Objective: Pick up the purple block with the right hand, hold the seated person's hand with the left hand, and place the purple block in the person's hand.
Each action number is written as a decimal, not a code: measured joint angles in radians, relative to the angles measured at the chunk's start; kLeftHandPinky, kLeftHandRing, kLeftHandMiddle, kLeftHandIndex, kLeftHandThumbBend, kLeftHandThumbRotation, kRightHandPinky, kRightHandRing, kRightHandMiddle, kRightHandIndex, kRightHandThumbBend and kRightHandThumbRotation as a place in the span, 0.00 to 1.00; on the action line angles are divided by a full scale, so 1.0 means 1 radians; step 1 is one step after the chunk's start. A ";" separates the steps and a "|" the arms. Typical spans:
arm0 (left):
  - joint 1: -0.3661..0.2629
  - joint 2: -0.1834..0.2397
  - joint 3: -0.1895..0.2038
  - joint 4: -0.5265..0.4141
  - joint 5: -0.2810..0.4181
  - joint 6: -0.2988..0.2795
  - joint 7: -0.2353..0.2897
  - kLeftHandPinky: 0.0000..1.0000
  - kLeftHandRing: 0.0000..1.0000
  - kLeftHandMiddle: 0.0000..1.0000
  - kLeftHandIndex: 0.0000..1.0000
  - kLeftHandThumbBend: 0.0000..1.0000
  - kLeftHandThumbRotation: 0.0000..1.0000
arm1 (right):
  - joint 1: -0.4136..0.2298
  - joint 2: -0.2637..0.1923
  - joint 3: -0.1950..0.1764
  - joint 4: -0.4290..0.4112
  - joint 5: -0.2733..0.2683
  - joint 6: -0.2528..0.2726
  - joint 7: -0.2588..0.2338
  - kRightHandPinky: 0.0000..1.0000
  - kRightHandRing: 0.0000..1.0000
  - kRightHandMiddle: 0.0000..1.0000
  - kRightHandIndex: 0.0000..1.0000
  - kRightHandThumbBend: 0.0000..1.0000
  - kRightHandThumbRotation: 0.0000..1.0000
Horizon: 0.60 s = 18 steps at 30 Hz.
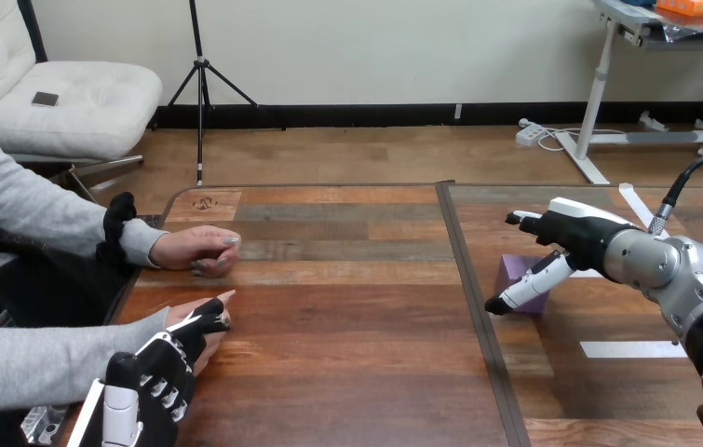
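1. Near left edge of the table [347,307]: the left hand [163,368] hovers well above the surface, in front of the person's near hand [182,314] in the view. Whether it grips cannot be told.
2. Further along the left edge, the person's far hand [200,250] rests closed on the table, apart from both robot hands.
3. Right half of the table: the purple block [519,272] stands on the surface, not lifted. The right hand [575,237] is spread around it, thumb in front, not yet pinching.

Step in hand, as judged: the pick. Next move calls for closing on the block's opposite faces, then lifting it clear.
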<state>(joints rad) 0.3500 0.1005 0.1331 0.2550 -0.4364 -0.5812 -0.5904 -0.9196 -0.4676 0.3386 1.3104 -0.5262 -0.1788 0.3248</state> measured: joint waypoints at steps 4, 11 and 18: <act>0.000 0.000 0.000 0.000 0.001 0.000 0.000 1.00 0.97 0.88 0.67 0.78 1.00 | 0.000 0.000 0.000 0.003 0.001 0.004 -0.002 0.74 0.95 1.00 0.99 1.00 0.26; 0.000 0.000 0.000 0.000 0.002 0.000 0.000 1.00 0.97 0.88 0.68 0.79 1.00 | 0.002 0.000 0.000 0.008 0.000 0.007 -0.012 0.70 0.92 1.00 0.97 1.00 0.22; 0.000 0.000 0.000 0.000 0.002 0.000 0.000 1.00 0.97 0.89 0.68 0.78 1.00 | 0.004 0.000 0.015 0.009 -0.024 0.008 -0.044 0.67 0.87 0.95 0.93 1.00 0.18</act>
<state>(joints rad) 0.3501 0.1006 0.1331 0.2549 -0.4341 -0.5808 -0.5899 -0.9155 -0.4672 0.3537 1.3191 -0.5506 -0.1712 0.2809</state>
